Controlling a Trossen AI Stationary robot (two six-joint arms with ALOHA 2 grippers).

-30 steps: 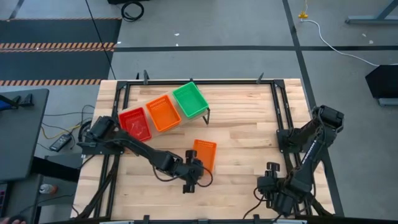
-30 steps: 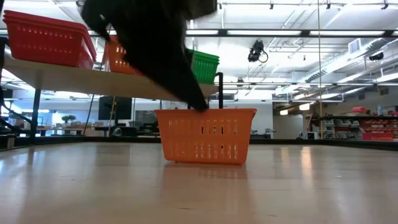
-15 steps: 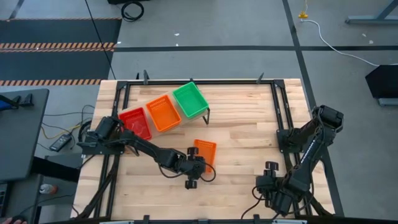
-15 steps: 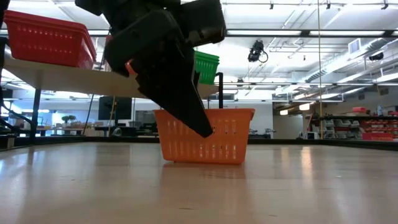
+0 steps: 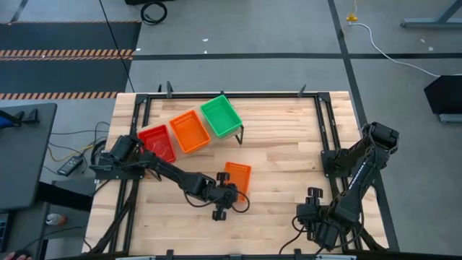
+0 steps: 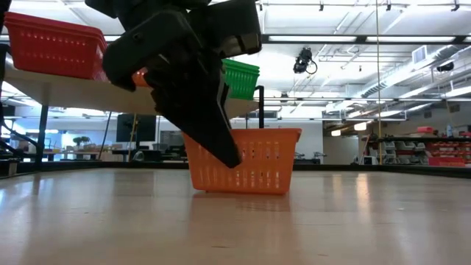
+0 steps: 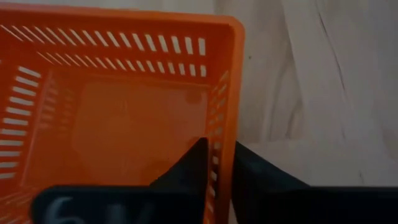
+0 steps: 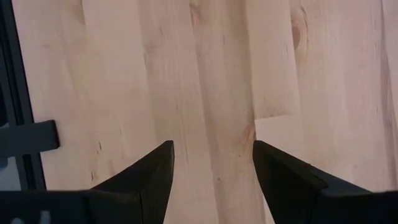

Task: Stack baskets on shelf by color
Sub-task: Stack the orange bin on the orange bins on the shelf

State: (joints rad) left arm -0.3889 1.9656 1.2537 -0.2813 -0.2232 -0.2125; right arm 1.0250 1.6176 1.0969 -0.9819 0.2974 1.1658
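Note:
A loose orange basket (image 5: pixel 239 175) (image 6: pixel 254 163) rests by its bottom on the slatted tabletop, near the middle. My left gripper (image 5: pixel 227 192) (image 7: pixel 221 168) reaches it from the left and is closing on one of its walls. On the shelf (image 6: pixel 73 92) at the far left stand a red basket (image 5: pixel 157 142), an orange basket (image 5: pixel 190 131) and a green basket (image 5: pixel 219 115), side by side. My right gripper (image 5: pixel 313 206) (image 8: pixel 211 155) waits open over bare wood by the near right edge. My left gripper straddles the wall at the loose basket's near end (image 7: pixel 222 134), close to a corner. One finger (image 7: pixel 193 165) is inside the basket and the other finger (image 7: pixel 255 177) outside. The fingers slant down from the table's left and near side. The basket's bottom sits on the table.
A black metal frame (image 5: pixel 328 130) runs along the table's edges, and its bar (image 8: pixel 28 138) shows beside my right gripper. Bare wood lies between the loose basket and the right arm. The shelf's black leg (image 6: pixel 259 107) stands just behind the loose basket.
My left gripper has come down and a little toward the loose orange basket, so that its fingers now straddle the wall below the rim. In the low view the finger in front of the basket has then drawn in toward that wall. The basket stays on the table.

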